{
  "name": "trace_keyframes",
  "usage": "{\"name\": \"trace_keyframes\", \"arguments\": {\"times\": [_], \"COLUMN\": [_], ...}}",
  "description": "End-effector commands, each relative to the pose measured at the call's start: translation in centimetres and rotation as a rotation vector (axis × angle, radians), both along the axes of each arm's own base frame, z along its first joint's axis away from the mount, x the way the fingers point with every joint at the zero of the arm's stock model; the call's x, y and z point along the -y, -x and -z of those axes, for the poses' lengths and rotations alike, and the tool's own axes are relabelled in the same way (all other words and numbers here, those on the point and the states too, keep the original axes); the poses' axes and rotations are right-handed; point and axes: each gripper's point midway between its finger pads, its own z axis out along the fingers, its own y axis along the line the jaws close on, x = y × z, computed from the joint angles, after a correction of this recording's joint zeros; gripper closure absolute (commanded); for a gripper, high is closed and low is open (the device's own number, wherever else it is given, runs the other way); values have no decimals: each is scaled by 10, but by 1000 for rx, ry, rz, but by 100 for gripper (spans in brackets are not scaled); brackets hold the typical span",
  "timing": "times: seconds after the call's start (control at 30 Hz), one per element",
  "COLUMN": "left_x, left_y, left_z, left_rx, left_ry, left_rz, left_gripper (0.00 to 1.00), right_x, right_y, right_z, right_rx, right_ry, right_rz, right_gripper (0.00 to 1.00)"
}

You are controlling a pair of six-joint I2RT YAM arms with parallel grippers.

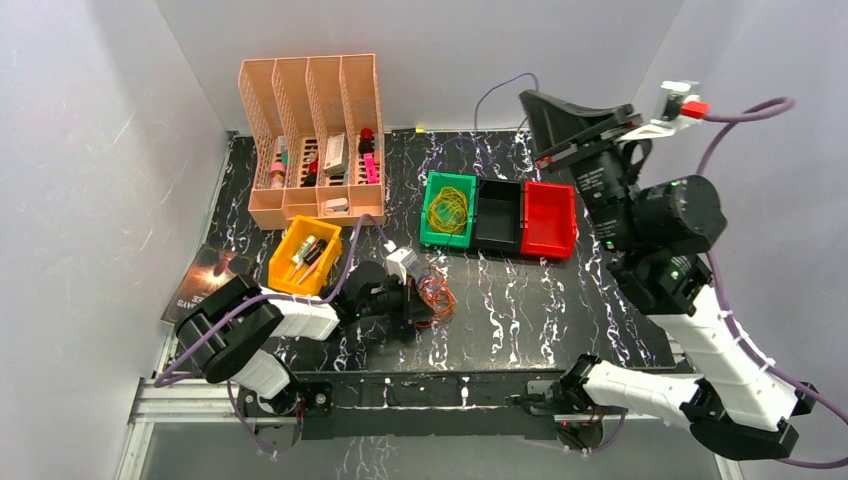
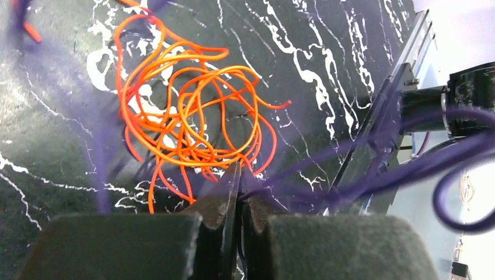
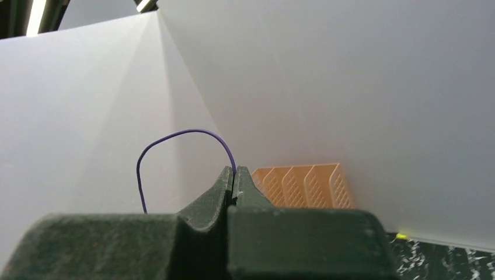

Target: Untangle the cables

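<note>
**Both Jaws Closed: One Low at the Tangle, One High With a Purple Loop**

Left of centre in the top view, the left jaws are sitting low over the dark marbled surface [image 1: 560, 300]. They are pressing together right at the edge of the orange cables [image 1: 437, 297]. In the left wrist view the tangle [image 2: 192, 122] is spreading across the upper middle of the frame. Its lowest strands are meeting the closed tips at lower centre, though it is unclear whether one is caught. Further right, yellow cables [image 1: 447, 208] are lying inside the green bin [image 1: 428, 185]. At the upper right, the right jaws are hanging high above the surface, pinching a purple cable [image 3: 192, 130] that is arching up and leftward from the tips.
</note>
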Motion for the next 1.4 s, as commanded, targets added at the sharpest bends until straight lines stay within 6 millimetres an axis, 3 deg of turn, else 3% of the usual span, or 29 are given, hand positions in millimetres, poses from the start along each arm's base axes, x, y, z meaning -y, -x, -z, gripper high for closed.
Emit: {"name": "trace_keyframes", "arguments": {"times": [0.0, 0.57, 1.0, 1.13, 1.37], "left_x": [-3, -18, -22, -19, -10], "left_y": [-2, 4, 6, 6, 2], "left_z": [-7, 24, 44, 43, 31], "left_rx": [26, -40, -86, -91, -79], "left_ry": [25, -44, -90, -86, -57], "left_rz": [-29, -78, -96, -88, -68], "left_gripper": [100, 100, 100, 100, 100], "right_x": [56, 158, 236, 233, 194], "right_y": [15, 38, 85, 83, 54], "right_z": [-44, -83, -113, -111, -93], "right_rx": [109, 195, 250, 234, 162], "right_ry": [-54, -41, -107, -95, 39], "right_rz": [173, 575, 742, 717, 672], "right_gripper": [100, 100, 100, 100, 100]}}
